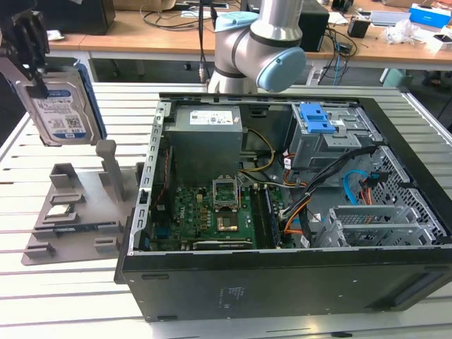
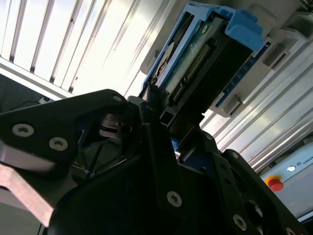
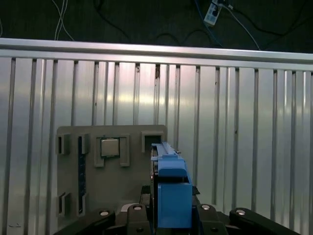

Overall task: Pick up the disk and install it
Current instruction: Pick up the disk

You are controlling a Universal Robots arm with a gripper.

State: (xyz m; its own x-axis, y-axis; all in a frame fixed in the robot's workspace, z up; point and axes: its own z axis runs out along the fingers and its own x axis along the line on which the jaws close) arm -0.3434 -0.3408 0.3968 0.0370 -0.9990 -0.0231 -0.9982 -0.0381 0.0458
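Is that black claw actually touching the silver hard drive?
Touching. In the exterior view the gripper clamps the top edge of the disk, holding it up off the table.

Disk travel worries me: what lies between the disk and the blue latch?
In the exterior view, the case's side wall and the grey power-supply box separate the disk from the blue latch.

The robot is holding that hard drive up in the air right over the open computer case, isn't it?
Not quite: the gripper holds the disk up in the air, but over the grey holder beside the open computer case, at the exterior view's left, not over the case. The exterior view shows it.
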